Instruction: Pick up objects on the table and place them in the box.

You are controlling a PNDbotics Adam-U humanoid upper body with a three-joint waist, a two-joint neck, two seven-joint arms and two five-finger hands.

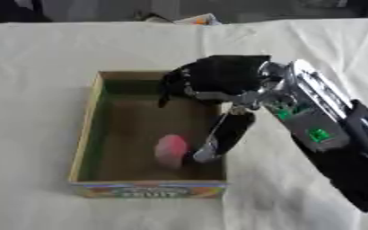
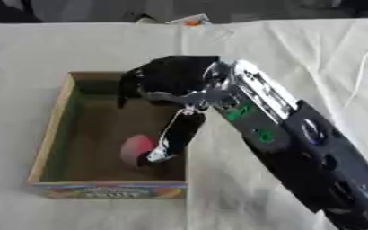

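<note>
The right hand (image 1: 215, 78) reaches in from the right side over an open cardboard box (image 1: 85, 134) that sits on a table covered with a pale cloth (image 1: 38, 49). The hand's black body hangs above the box's far right corner, and its arm (image 2: 297, 139), silver near the wrist and black farther back, runs away from it toward the lower right. From beneath the hand a long thumb (image 1: 222, 137) stretches down into the box along the right wall, and the short fingers (image 2: 128, 90) on the hand's left side droop over the far part of the box. The fingers look relaxed and spread, with nothing curled inside them, so the hand appears released. A small pink object (image 1: 171, 150) lies on the brown floor of the box, below the hand and just to the left of the thumb's tip; whether the tip touches it cannot be told. Beyond the hand, at the far edge of the cloth, a small pale thing with an orange spot (image 2: 191, 20) lies well apart from the box. The box's near wall, below the hand and the pink object, carries a colourful printed label (image 1: 148, 191). The left hand appears in neither view.
</note>
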